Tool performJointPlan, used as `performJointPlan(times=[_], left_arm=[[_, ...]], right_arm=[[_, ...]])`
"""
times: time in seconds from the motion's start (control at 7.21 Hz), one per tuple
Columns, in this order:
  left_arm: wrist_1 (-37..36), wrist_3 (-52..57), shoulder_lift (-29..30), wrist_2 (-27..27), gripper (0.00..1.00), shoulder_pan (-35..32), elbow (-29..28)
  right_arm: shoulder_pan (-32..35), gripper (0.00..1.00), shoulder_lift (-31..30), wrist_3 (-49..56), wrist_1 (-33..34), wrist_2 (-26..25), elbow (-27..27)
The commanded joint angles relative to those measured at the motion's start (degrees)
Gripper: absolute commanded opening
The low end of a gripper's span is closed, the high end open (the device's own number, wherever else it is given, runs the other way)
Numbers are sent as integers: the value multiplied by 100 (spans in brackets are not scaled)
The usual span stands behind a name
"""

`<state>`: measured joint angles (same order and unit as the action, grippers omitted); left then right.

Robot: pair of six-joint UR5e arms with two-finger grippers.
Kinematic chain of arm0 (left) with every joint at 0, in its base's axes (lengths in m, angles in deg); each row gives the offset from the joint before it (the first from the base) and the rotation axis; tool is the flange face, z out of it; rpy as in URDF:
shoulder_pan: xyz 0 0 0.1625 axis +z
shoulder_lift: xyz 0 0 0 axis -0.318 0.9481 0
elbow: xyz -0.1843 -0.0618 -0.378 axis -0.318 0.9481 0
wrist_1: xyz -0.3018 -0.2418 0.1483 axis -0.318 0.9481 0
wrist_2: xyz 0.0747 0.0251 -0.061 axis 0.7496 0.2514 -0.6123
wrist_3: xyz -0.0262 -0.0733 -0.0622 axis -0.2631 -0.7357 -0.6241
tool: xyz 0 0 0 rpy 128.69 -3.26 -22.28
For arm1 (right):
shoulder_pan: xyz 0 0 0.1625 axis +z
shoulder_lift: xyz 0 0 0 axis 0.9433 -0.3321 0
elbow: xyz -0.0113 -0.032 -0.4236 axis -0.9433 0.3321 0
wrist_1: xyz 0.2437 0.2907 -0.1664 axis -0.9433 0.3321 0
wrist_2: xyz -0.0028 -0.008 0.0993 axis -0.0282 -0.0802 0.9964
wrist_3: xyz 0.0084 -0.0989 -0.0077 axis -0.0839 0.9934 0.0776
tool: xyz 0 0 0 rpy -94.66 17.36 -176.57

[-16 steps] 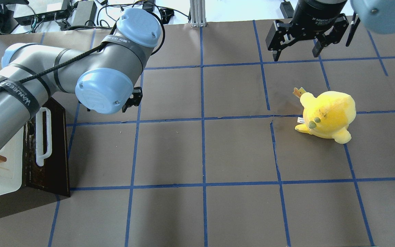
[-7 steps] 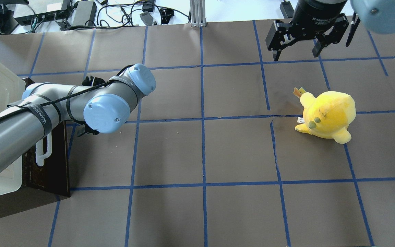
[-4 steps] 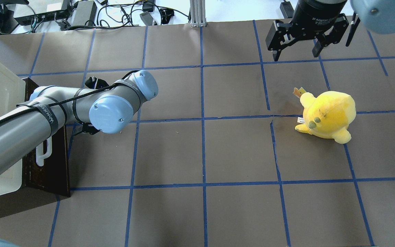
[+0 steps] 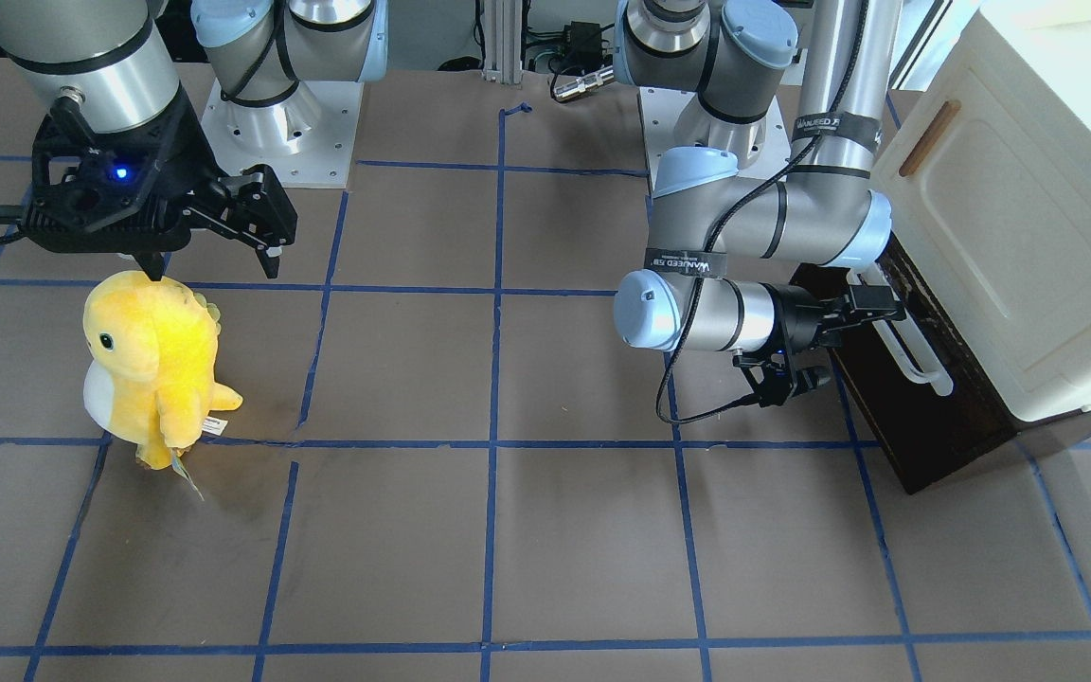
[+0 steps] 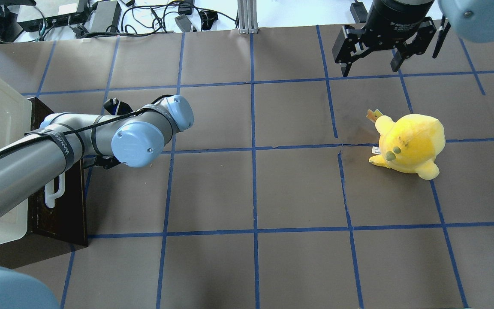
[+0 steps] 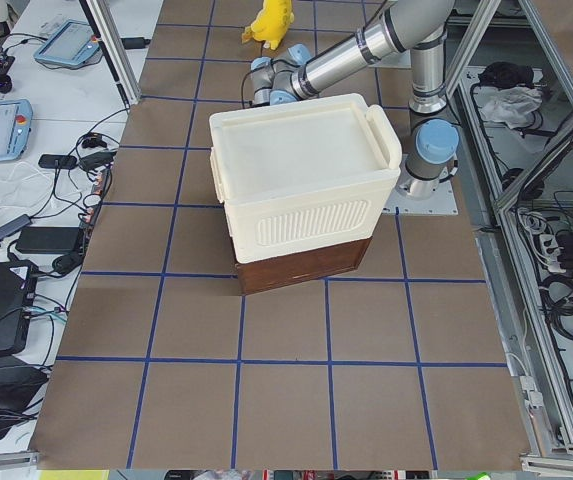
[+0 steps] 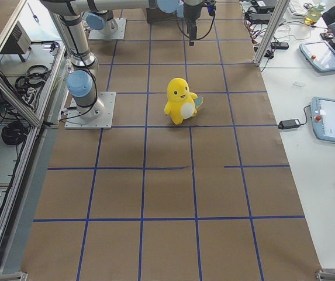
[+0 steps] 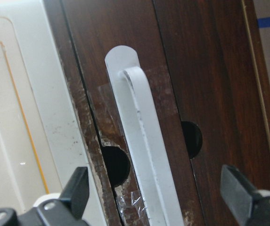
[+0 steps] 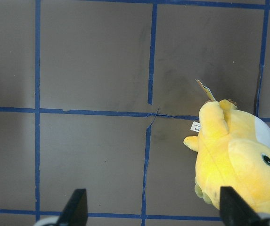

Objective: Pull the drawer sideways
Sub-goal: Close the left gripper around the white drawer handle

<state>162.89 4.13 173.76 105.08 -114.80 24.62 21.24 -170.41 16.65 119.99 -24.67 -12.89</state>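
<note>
The drawer (image 4: pixel 929 407) has a dark brown wooden front and a long white bar handle (image 4: pixel 915 349); it sits shut under the cream cabinet (image 4: pixel 1010 218). My left gripper (image 4: pixel 846 341) is open, right in front of the drawer. In the left wrist view its fingertips (image 8: pixel 78 188) stand wide apart on either side of the handle (image 8: pixel 139 141), not closed on it. In the overhead view the arm hides most of the handle (image 5: pixel 54 194) and the gripper. My right gripper (image 5: pixel 371 60) is open and empty, high at the far right.
A yellow plush toy (image 5: pixel 410 143) stands on the brown mat at the right, just below the right gripper (image 4: pixel 214 256); it also shows in the right wrist view (image 9: pixel 238 160). Cables and power bricks (image 5: pixel 71 17) lie beyond the table's far edge.
My left arm has come down and swung its wrist in toward the drawer front, ending level with the handle. The drawer, the plush toy and the right arm have not moved.
</note>
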Motion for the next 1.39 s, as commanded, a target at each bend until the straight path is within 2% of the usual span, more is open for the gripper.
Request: performJointPlan(times=[0.0,0.28,0.69,0.83,1.11,1.25], left_arm=[[-9,-5,99,20,100,168,15],[-9,4,170,29,97,283,58],[-18,57,196,20,82,274,15],[-18,57,188,20,71,274,15],[-18,57,196,20,68,274,24],[-18,57,188,20,61,283,24]], right_arm=[[0,100,0,-1,0,0,0],[0,100,0,-1,0,0,0],[0,100,0,8,0,0,0],[0,100,0,-1,0,0,0],[0,100,0,-1,0,0,0],[0,100,0,-1,0,0,0]])
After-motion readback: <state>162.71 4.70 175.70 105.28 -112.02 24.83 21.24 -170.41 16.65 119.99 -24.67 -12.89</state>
